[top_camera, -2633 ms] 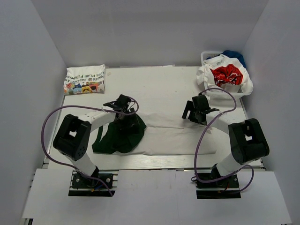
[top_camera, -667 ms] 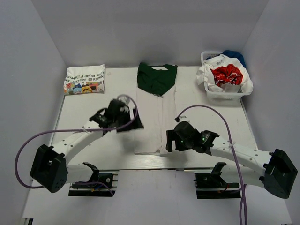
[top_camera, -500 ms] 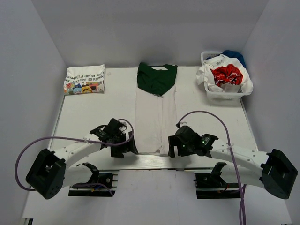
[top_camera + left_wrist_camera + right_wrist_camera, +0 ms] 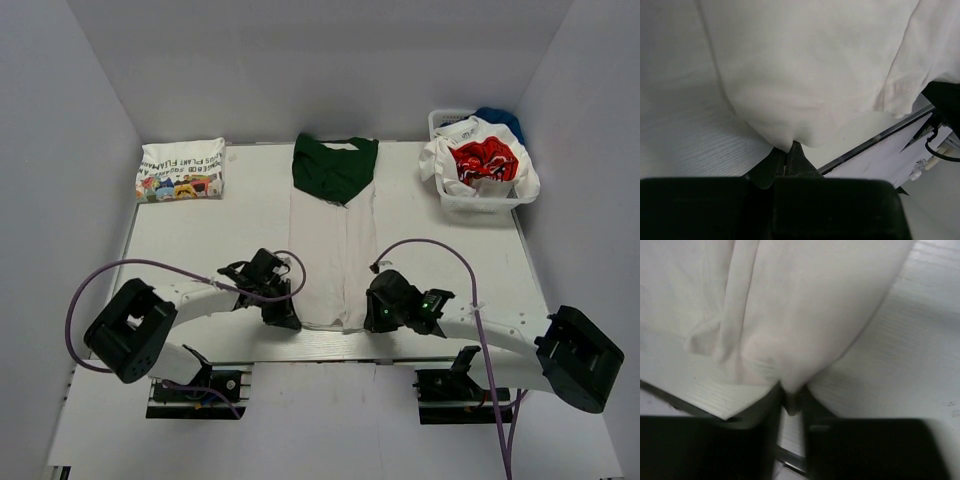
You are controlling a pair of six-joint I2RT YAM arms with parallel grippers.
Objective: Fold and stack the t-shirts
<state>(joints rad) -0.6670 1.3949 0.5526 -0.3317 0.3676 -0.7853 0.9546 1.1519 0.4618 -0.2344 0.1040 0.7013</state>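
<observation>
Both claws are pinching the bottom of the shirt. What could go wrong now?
The left gripper holds only a tiny tip of the shirt, so it might slip free when lifted. The right gripper pinches a bunched fold, so the shirt could fold crooked.

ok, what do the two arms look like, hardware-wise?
Left arm and right arm match: white links, boxy black joints. Left end effector and right end effector: black, two-finger. Left purple cable and right purple cable loop free. No legible markings.
</observation>
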